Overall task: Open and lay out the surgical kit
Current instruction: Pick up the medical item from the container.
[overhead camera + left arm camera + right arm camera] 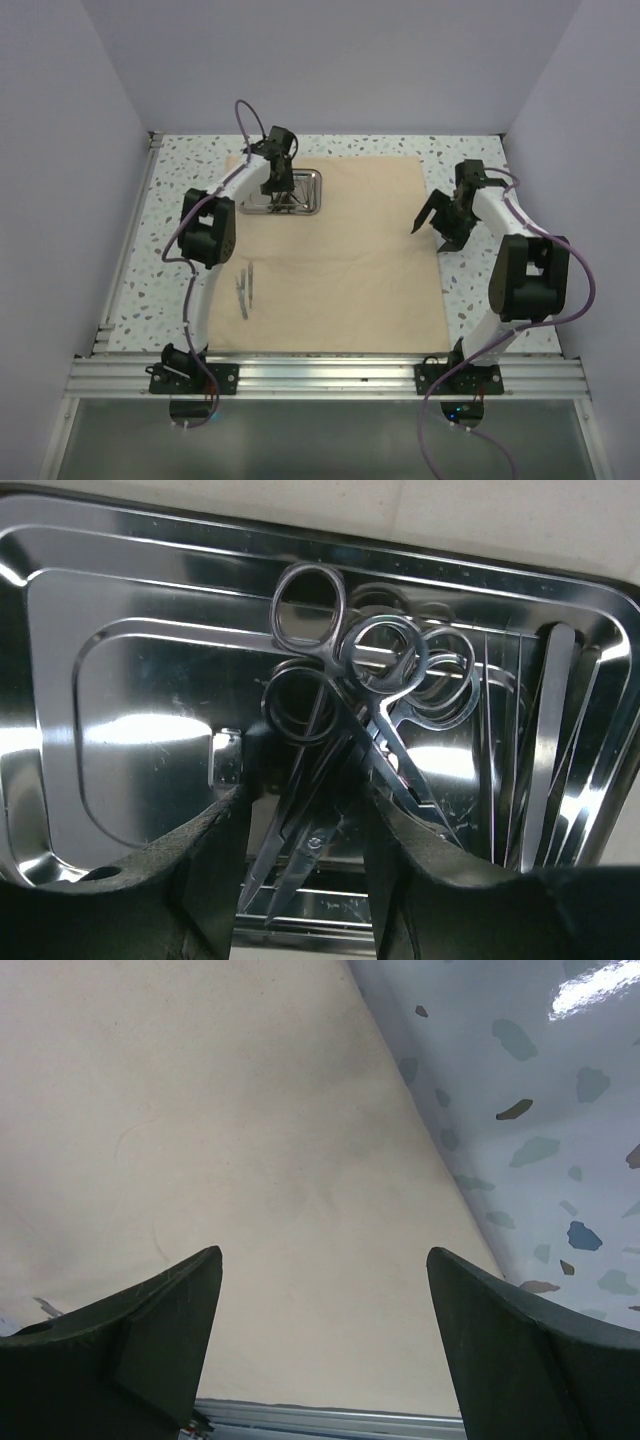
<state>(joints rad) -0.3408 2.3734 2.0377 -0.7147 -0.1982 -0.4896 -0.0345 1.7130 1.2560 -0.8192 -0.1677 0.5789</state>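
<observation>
Cloth wrap (pixel 350 250) is already unfolded and flat on the table (pixel 180 165), so the opening part looks done. Layout is only partly done: two instruments (pixel 244 292) lie side by side on the near-left of the cloth, well apart from the steel tray (pixel 312 192), which sits at the far-left corner of the cloth. The tray holds the rest, not yet laid out: scissors (pixel 308 605), ring-handled forceps (pixel 385 655) overlapping them, tweezers (pixel 545 750) along the tray's right wall. Left gripper (pixel 300 810) is down in the tray, jaws part-way apart and straddling the scissors shanks; no clamp visible. Right gripper (pixel 440 225) hangs above the cloth's right edge, jaws spread wide, holding nothing. Judged left to do: lift out each tray piece and place it on the cloth. Room: centre and right of the cloth are bare, plenty of space to set pieces down. Tight spots are the raised tray rim around the tangled rings, the cloth's left edge just beside the laid pieces, and the side walls (pixel 60 200) close to the table on both sides
</observation>
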